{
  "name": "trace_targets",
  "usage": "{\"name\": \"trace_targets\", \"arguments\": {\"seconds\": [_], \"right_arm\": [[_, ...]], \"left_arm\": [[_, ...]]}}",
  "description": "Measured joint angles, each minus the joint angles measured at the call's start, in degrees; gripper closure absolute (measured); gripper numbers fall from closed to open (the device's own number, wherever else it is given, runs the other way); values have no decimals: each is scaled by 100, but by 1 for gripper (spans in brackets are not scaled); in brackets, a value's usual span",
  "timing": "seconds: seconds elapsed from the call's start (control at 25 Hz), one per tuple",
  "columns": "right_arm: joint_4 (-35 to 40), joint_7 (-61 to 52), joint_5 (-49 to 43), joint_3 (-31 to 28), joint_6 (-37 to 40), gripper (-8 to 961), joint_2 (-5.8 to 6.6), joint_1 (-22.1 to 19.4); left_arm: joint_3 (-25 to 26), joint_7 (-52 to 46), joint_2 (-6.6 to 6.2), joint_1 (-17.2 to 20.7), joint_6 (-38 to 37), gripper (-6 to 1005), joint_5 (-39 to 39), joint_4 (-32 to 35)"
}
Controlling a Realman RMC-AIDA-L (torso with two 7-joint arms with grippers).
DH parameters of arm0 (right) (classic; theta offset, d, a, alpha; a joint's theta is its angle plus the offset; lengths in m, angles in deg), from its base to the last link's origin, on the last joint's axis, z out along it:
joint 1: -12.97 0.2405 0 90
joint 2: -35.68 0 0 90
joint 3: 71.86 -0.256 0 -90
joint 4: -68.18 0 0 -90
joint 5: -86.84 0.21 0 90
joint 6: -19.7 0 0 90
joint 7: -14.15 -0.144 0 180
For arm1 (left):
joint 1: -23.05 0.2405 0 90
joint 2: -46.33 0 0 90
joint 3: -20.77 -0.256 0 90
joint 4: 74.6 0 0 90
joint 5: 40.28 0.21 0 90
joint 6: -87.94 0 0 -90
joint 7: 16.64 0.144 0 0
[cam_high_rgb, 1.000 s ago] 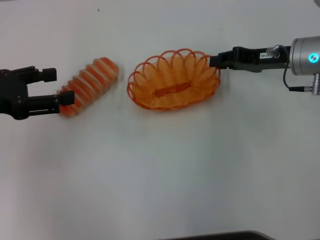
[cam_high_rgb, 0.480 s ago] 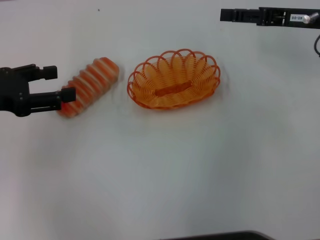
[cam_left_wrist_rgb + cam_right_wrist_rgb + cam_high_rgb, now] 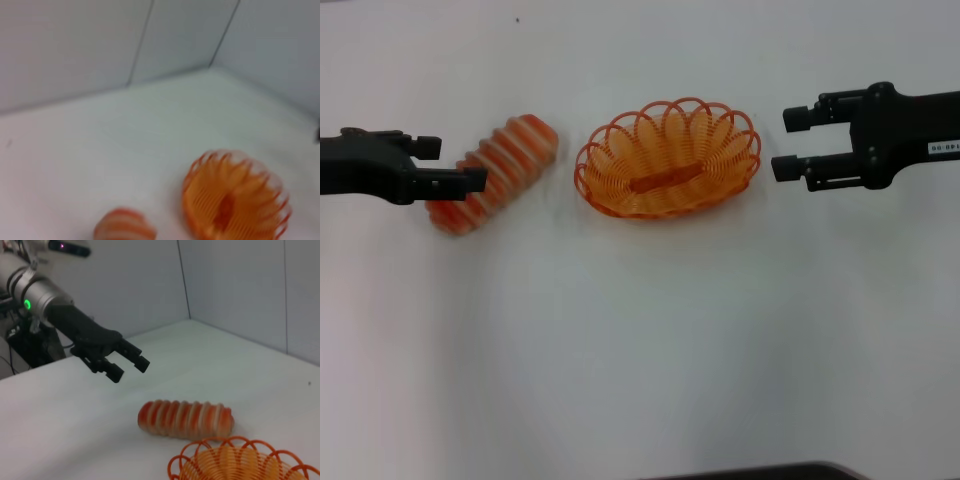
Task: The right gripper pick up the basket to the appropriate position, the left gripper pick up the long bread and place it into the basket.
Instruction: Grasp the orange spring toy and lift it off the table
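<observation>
Basket (image 3: 667, 160) now released and resting mid-surface, right tool (image 3: 785, 143) withdrawn to its 3 o'clock, spread; left tool (image 3: 458, 165) spread above the long bread (image 3: 495, 172) at 9 o'clock, pickup pending.

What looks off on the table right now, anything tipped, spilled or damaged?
Nothing stands out. The basket sits upright and empty on the table; the long bread lies whole, angled beside it. The left end effector is open above the bread, the right end effector open beside the basket.
</observation>
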Motion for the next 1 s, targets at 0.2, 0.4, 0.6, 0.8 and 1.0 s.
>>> {"name": "trace_targets", "arguments": {"seconds": [0.2, 0.4, 0.6, 0.8, 1.0], "right_arm": [[-73, 30, -90, -9, -185, 237, -75, -2], [-121, 29, -105, 32, -261, 237, -151, 6], [-155, 19, -113, 39, -259, 237, -184, 2], [-208, 4, -116, 41, -260, 237, -224, 26], [-247, 1, -116, 41, -260, 236, -227, 56]], "left_arm": [[-1026, -714, 139, -127, 841, 156, 724, 407], [-1783, -805, 124, -224, 1602, 177, 753, 124], [-2072, -791, 119, -245, 2238, 198, 771, -186], [-2239, -770, 115, -253, 2763, 218, 948, -516], [-2448, -773, 124, -272, 2931, 239, 1244, -618]]}}
